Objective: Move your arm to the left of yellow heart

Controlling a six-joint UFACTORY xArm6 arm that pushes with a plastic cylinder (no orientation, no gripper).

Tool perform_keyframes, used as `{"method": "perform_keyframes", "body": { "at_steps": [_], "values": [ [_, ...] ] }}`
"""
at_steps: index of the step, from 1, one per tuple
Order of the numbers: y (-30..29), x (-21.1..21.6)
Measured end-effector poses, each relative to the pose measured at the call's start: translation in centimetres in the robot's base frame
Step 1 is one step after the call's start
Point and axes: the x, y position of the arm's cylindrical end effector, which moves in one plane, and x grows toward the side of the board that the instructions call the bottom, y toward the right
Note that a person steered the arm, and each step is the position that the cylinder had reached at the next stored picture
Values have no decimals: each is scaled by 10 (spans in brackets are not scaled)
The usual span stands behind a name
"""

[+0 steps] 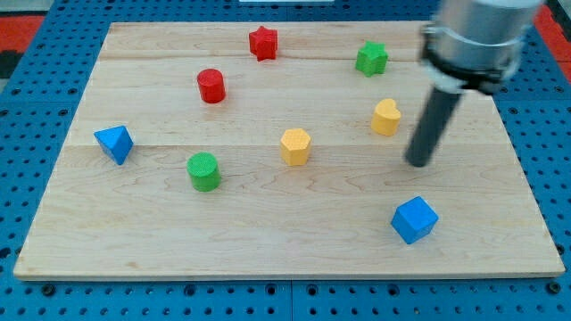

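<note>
A blue cube [414, 219] lies nearest, near the desk's [268, 232] bottom edge at the view's right. No writing or labels can be read anywhere. There is no pincer: the arm ends in a dark rod, holding nothing, and my tip [417, 163] rests on the bare wood just to the view's right of the yellow heart [385, 117] and slightly below it, not touching. The heart is pale yellow, upright, right of centre. A yellow hexagon [295, 146] sits mid-desk, a green cylinder [204, 171] and blue pyramid [114, 143] farther left, a red cylinder [211, 86], red star [263, 43] and green star [372, 59] toward the top.
</note>
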Motion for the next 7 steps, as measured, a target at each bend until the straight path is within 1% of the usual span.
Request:
{"method": "perform_keyframes", "body": {
  "at_steps": [1, 2, 4, 5, 7],
  "values": [
    [-51, -7],
    [-51, -29],
    [-43, -51],
    [-44, -59],
    [-48, -59]
  ]
}}
